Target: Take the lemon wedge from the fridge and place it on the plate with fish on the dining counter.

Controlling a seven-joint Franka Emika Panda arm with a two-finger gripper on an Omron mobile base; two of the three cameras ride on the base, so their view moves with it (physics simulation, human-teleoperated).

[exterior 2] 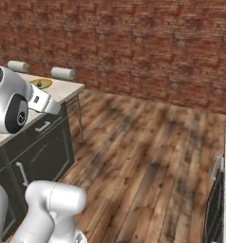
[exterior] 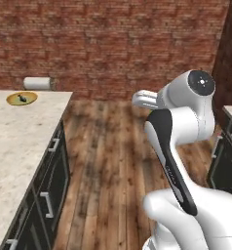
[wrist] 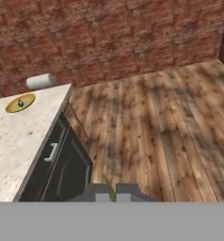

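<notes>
The lemon wedge shows as a thin yellow-green sliver at the bottom centre of the hand view, pinched between the two dark fingertips of the gripper; the jaws stand nearly together, clamped on it. One plate with fish sits in the upper left of the left base view, near the far end of the dining counter and close to its far edge. The counter top between the plate and the lower frame edge is bare stone. One white roll-shaped object lies just beyond the plate; the right base view shows two such rolls. The wooden floor runs open through mid-frame to the brick wall. A second cabinet stands at the right edge.
</notes>
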